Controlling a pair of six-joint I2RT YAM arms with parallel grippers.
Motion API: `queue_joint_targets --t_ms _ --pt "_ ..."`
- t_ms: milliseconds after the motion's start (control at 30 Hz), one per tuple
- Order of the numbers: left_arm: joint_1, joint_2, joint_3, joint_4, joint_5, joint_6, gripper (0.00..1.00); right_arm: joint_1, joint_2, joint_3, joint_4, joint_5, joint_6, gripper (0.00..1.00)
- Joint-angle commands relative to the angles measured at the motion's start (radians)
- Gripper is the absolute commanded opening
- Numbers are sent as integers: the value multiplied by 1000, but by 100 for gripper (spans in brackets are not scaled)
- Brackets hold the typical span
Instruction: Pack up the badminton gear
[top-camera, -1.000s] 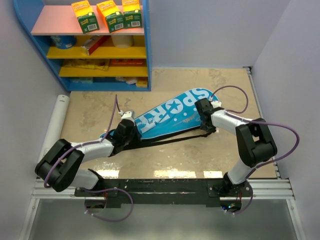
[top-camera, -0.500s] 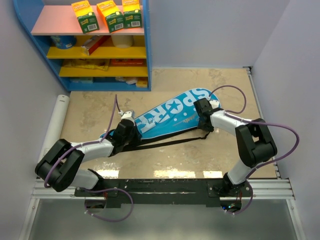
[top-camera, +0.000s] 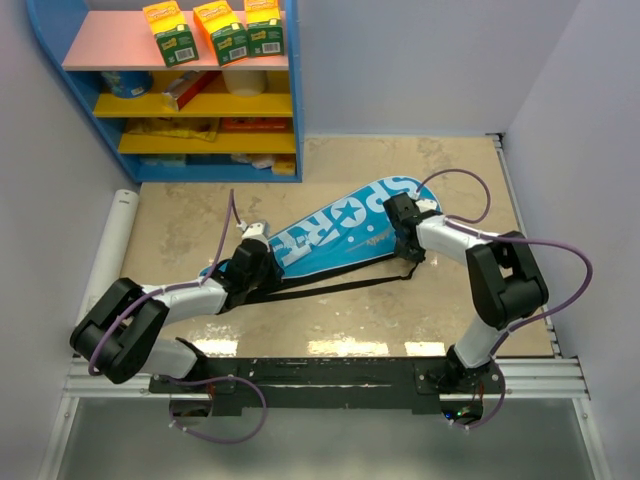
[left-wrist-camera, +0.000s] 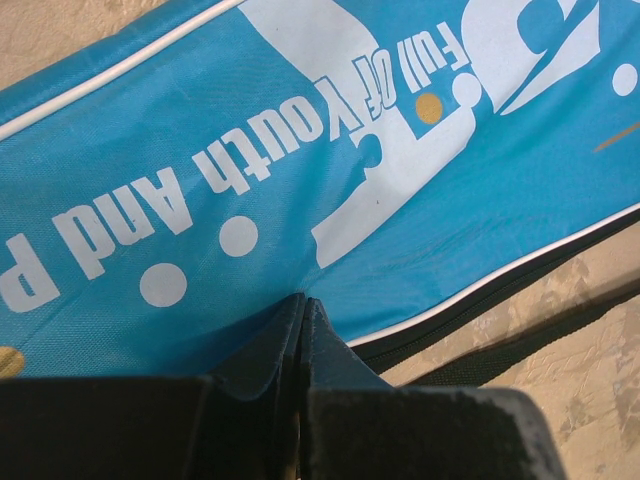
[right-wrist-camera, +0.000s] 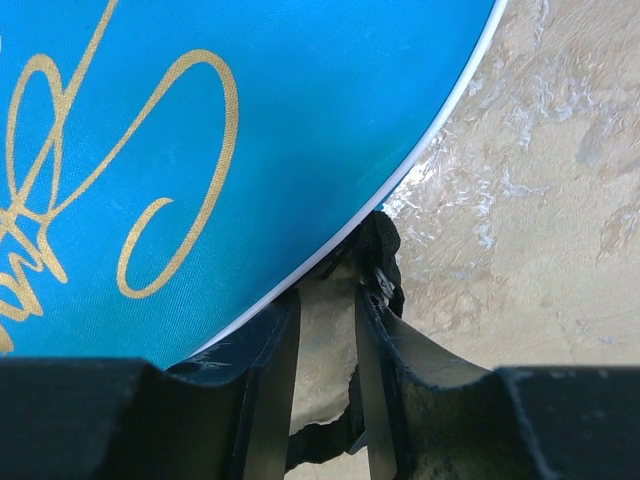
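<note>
The long blue bag lettered "SPORT" lies flat and slanted across the table, wide end at the right. My left gripper is shut on a pinch of the bag's cloth near its narrow end; the fingertips meet with cloth between them. My right gripper is at the wide end's lower rim, jaws slightly apart with table and a bit of black strap between them. The bag's black strap lies at the tip of its right finger. The bag edge is to its left. The rackets and shuttlecocks are not in view.
The bag's black strap trails along the table below the bag. A blue shelf unit with orange-green boxes stands at the back left. A white tube lies along the left wall. A wall stands close on the right.
My right gripper has moved slightly left and up along the bag's wide end. The left gripper and the bag have stayed put.
</note>
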Motion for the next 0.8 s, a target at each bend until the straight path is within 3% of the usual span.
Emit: queue_joint_targets --t_ms 0,633,767 --pt "2 21 -28 -38 27 26 4 -23 68 -29 -49 21 18 33" --pt "3 29 -31 -30 41 26 4 -72 81 -8 -50 30 -7 33" --pt "3 27 -29 -30 40 25 3 -81 89 1 -49 29 -14 26"
